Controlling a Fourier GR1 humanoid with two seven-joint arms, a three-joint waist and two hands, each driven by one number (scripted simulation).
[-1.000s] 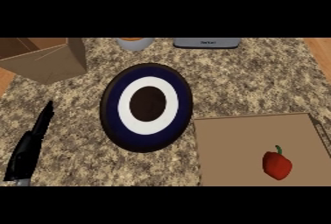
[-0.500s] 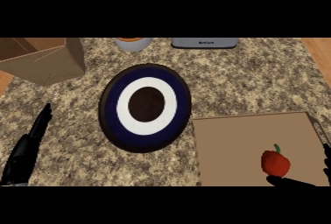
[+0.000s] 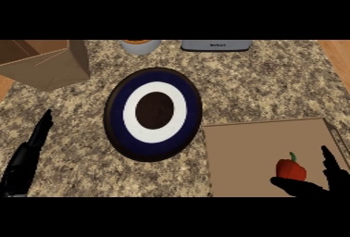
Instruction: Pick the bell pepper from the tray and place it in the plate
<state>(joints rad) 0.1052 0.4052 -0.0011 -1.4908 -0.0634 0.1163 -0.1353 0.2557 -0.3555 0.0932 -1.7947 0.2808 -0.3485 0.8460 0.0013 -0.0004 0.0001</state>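
A small red bell pepper [image 3: 291, 170] with a green stem lies on the brown tray [image 3: 246, 148] at the lower right. My right hand [image 3: 327, 184] rises from the bottom edge just beside it, open, thumb below the pepper and fingers to its right, not closed on it. The plate [image 3: 153, 112], dark blue with a white ring and a dark centre, stands left of the tray in the middle of the counter. My left hand [image 3: 26, 159] rests open at the lower left, fingers pointing up.
A cardboard box [image 3: 46, 61] stands at the back left. A bowl [image 3: 140, 45] and a grey appliance [image 3: 216, 45] sit along the far edge. Speckled stone counter [image 3: 259, 88] lies between the plate and the tray.
My right hand has come up from the bottom right edge and now flanks the pepper. The left hand has slid slightly down and left. The pepper has not moved.
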